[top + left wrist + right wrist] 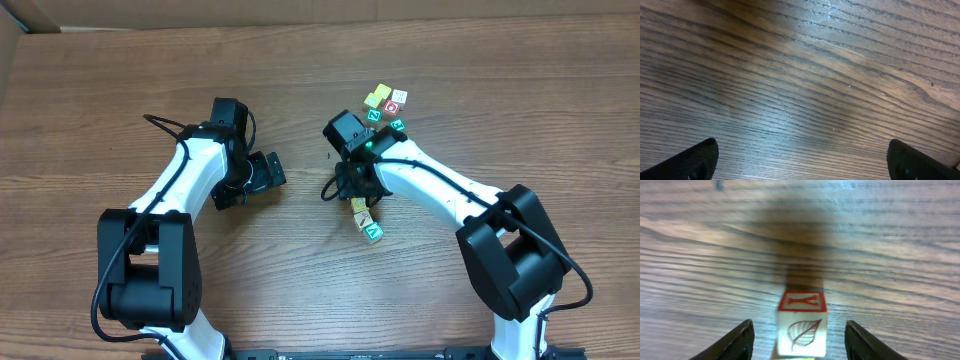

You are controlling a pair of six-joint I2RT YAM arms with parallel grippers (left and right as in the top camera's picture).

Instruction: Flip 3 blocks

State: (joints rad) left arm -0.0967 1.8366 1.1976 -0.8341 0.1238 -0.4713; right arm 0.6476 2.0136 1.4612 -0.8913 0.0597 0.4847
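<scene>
In the right wrist view a white block (801, 330) stands on the table between the fingers of my right gripper (798, 324). It shows a red-framed Y on a side face and a red leaf drawing on its upper face. The jaws are open, with a gap on each side of the block. Overhead, my right gripper (357, 192) hangs over the top of a short row of blocks: a tan block (358, 206) and a green-letter block (374, 231) at the lower end. My left gripper (270, 172) (802, 143) is wide open over bare wood, nothing between its fingers.
A cluster of other cubes lies behind the right arm: a yellow cube (378, 97), a white cube with red marks (392, 106), a green Z cube (372, 116) and a green-faced cube (398, 126). The wooden table (300, 60) ends at the top left.
</scene>
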